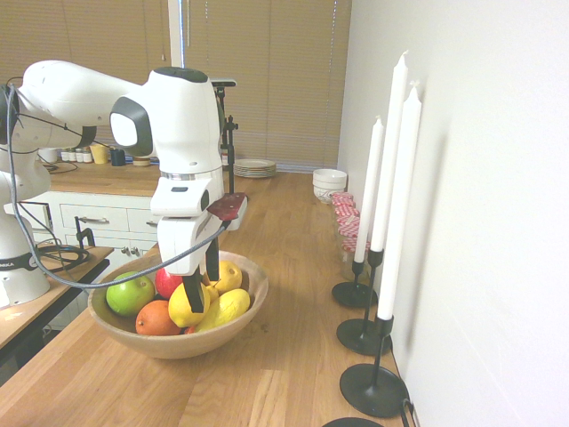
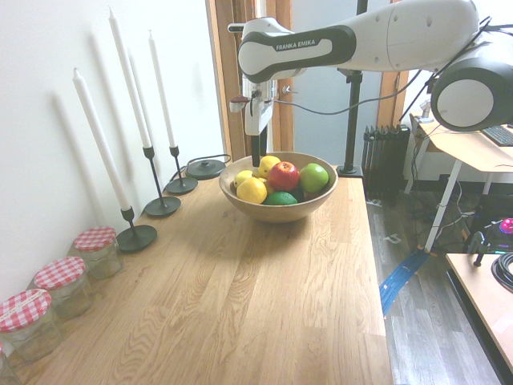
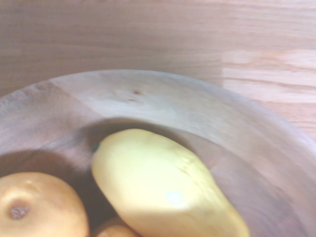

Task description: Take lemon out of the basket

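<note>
A long wooden counter [image 1: 293,356] runs beside a white wall, blinds at the far end, three tall candles [image 1: 391,178] in black holders lined up along the wall side. In the first exterior view the basket [image 1: 253,307] sits mid-counter, piled with fruit, and the gripper [image 1: 203,285] hangs straight down into it, fingers spread and holding nothing. The lemon [image 1: 182,307] lies at the front of the heap, right against the nearer finger, with an orange [image 1: 156,318] and a green apple [image 1: 130,294] beside it and a longer yellow fruit [image 1: 224,308] on its other side. One finger stands on each side of the yellow pile, which looks like a lining-up for a pinch from above.

Over to the second exterior view: same counter from the opposite side, red-checked jars [image 2: 96,249] along the wall. The gripper [image 2: 256,150] hangs above the bowl's far side, its fingers overlapping into one dark shape here. The lemon [image 2: 252,190] rests on the far side of the basket [image 2: 280,212], propped by its neighbours, a red apple [image 2: 283,175] in front of it.

The wrist view, blurred, shows the basket's inner wall [image 3: 148,98] and the longer yellow fruit [image 3: 163,187] lying on its slope; a rounder yellow-orange fruit [image 3: 34,207] peeks in at the corner. I cannot tell whether that one is the lemon.
</note>
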Action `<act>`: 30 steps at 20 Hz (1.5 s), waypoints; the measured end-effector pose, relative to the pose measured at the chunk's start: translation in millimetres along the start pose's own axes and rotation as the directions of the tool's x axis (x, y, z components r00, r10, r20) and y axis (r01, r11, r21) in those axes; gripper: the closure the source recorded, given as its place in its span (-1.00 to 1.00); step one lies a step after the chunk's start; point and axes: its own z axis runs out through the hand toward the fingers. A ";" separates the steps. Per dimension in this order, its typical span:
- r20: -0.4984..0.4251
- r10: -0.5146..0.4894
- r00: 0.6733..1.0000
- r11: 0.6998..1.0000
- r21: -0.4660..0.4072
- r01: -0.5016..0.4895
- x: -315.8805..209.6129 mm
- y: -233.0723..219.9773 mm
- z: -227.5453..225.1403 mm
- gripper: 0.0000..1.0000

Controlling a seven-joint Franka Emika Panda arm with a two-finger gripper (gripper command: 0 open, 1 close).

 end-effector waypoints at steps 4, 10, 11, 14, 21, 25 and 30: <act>0.013 0.002 1.000 1.000 -0.004 -0.002 -0.7 -0.6 9.5 -1.00; 0.029 0.018 0.999 1.000 -0.010 -0.018 -0.7 6.9 31.3 1.00; 0.029 0.021 0.999 1.000 -0.010 -0.021 -0.8 8.6 33.9 1.00; 0.029 0.032 0.999 0.999 -0.010 -0.032 -1.3 14.9 40.7 1.00; 0.027 0.047 0.999 0.999 -0.004 -0.047 -6.1 24.3 43.8 1.00; 0.025 0.052 0.998 0.999 -0.002 -0.052 -8.7 27.7 44.8 1.00; 0.018 0.063 0.998 0.998 0.001 -0.063 -9.5 35.4 38.7 1.00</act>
